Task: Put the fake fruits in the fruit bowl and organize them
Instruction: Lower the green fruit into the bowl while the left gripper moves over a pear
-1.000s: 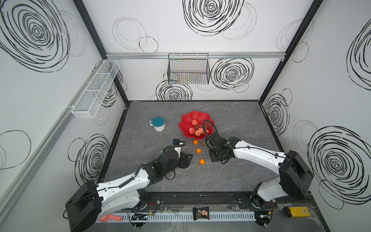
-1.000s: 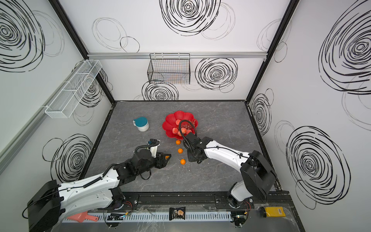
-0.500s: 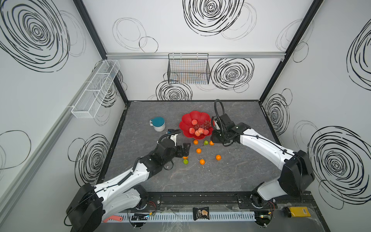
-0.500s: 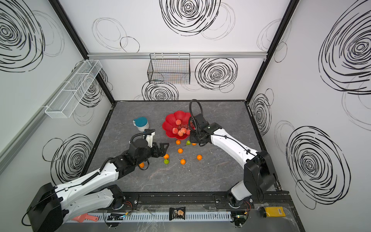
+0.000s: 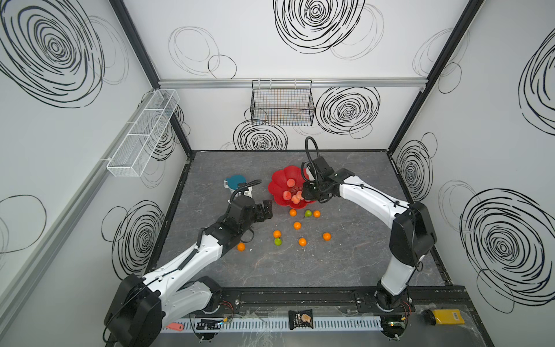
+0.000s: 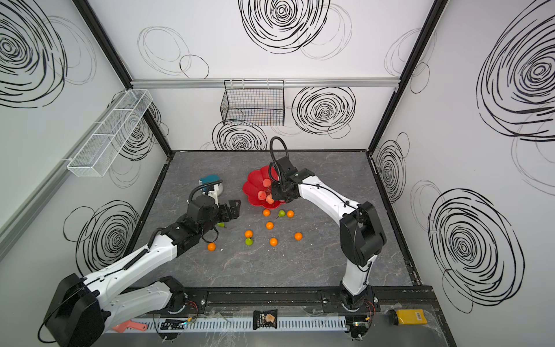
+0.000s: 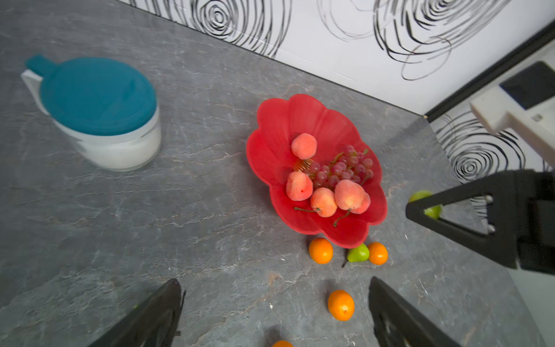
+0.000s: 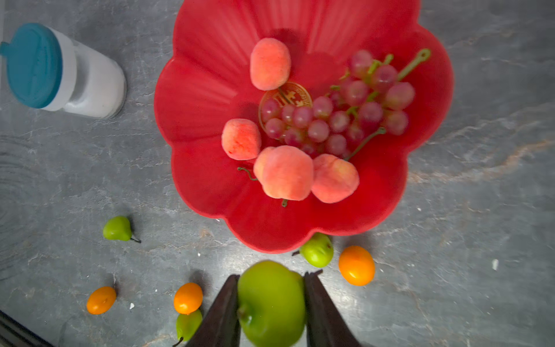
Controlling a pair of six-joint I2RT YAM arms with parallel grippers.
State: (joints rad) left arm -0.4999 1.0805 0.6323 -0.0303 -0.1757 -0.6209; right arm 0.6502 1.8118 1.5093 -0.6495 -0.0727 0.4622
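Right gripper is clamped across the belly of a small glossy green plastic pear (judged light, rigid, slippery), held aloft near the rim of the scalloped red bowl.

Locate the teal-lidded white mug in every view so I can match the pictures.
Top view: teal-lidded mug at the rear left of the table, left of the red fruit bowl.
Top view: mug left of the bowl.
Left wrist: mug looms large, apart from the bowl, on the side away from its grapes.
Right wrist: mug near the frame's edge, same side of the bowl.
Shared landmark: the scalloped red bowl.
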